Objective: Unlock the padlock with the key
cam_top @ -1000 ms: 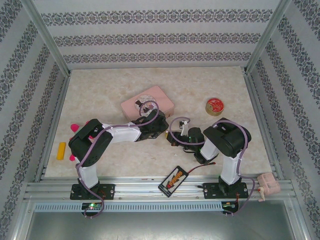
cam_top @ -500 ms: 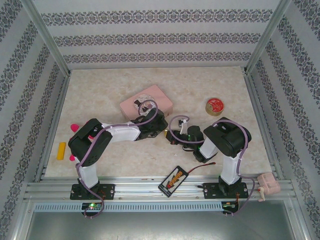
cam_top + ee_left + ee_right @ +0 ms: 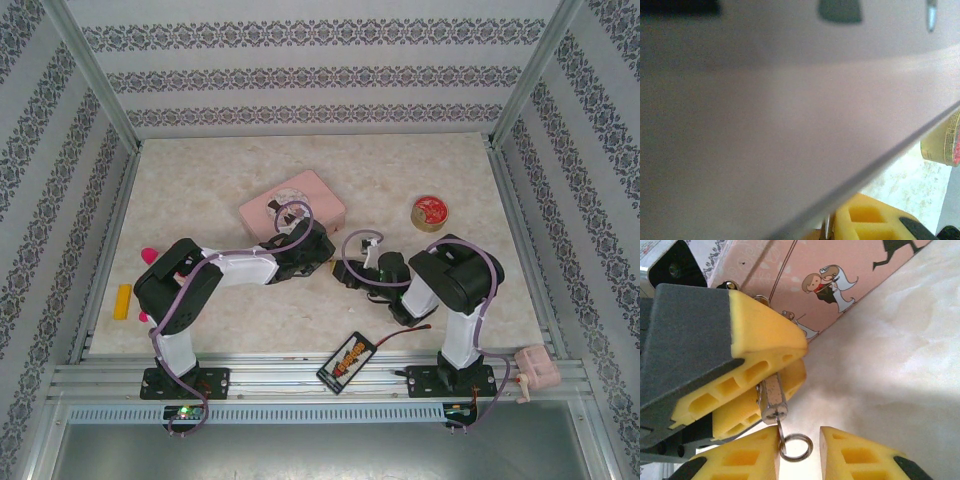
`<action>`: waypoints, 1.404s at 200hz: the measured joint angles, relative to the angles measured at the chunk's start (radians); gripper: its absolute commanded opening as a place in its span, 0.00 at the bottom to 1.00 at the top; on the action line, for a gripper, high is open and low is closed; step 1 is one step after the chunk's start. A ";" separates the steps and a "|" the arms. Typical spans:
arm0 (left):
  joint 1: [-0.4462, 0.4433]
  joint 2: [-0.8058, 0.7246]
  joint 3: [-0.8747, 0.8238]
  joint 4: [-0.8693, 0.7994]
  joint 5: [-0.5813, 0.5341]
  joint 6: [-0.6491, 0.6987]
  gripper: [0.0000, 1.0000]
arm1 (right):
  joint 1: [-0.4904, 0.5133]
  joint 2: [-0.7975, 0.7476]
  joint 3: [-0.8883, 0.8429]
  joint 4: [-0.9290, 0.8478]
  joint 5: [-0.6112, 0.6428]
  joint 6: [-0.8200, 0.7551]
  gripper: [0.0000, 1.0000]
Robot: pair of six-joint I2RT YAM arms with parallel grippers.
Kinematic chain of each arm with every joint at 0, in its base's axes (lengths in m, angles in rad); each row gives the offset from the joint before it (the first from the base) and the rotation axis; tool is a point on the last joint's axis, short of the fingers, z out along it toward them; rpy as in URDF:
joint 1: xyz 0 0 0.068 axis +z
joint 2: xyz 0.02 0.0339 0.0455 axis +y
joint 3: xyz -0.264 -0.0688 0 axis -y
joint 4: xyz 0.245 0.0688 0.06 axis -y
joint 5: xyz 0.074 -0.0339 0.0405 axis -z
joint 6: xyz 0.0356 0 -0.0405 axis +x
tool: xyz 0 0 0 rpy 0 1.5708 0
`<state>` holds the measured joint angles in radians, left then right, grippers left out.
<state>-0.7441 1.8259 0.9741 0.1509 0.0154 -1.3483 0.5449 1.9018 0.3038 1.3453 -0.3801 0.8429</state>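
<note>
The padlock (image 3: 771,392) sits left of centre in the right wrist view, clamped between the yellow pads of the left gripper (image 3: 786,365), just below the pink tin (image 3: 840,285). A wire ring (image 3: 796,447) hangs from its lower end, in the gap between the parted pads of the right gripper (image 3: 799,440) at the bottom edge.

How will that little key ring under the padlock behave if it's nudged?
The key ring hangs on a thin stem below the padlock, so it will probably swing or twist rather than resist. It looks like smooth metal, so it may slip when the right gripper closes. The padlock, clamped by the left gripper, should hold.
</note>
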 measured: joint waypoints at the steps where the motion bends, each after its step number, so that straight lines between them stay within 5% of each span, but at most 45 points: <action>1: 0.000 0.000 0.000 0.000 0.000 0.000 0.10 | 0.000 -0.002 -0.002 0.000 0.000 0.000 0.29; 47: 0.000 0.000 -0.003 0.007 0.000 0.000 0.09 | -0.026 -0.066 -0.071 0.004 0.012 0.005 0.41; 92: 0.000 0.000 -0.003 0.008 0.000 0.000 0.10 | -0.033 -0.114 -0.090 -0.034 0.000 0.024 0.31; 219: 0.000 -0.002 -0.003 0.007 0.001 0.000 0.10 | -0.033 -0.068 0.002 -0.054 -0.079 0.072 0.24; 281: 0.003 -0.002 -0.003 0.007 0.003 0.000 0.10 | -0.033 -0.050 0.004 -0.051 -0.086 0.076 0.12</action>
<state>-0.7410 1.8244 0.9707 0.1577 0.0185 -1.3483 0.5121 1.8515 0.3080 1.2942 -0.4660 0.9188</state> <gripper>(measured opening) 0.287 0.133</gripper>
